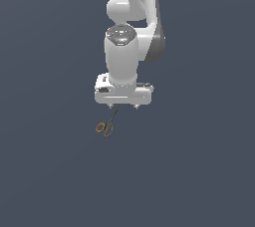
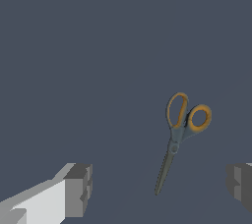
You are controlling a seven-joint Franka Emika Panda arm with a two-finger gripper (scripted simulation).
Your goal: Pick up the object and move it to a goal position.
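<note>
Currently gripper (image 2: 160, 188) spread wide, holding nothing. Scissors (image 2: 178, 137) lie flat on grey floor (image 1: 199, 171), between fingers (image 2: 78, 188), touching neither; in exterior view, handles at 7 o'clock from gripper.

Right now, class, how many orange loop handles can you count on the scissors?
2: both sit side by side at one end of the scissors, one long loop, one rounder; none appear hidden.
</note>
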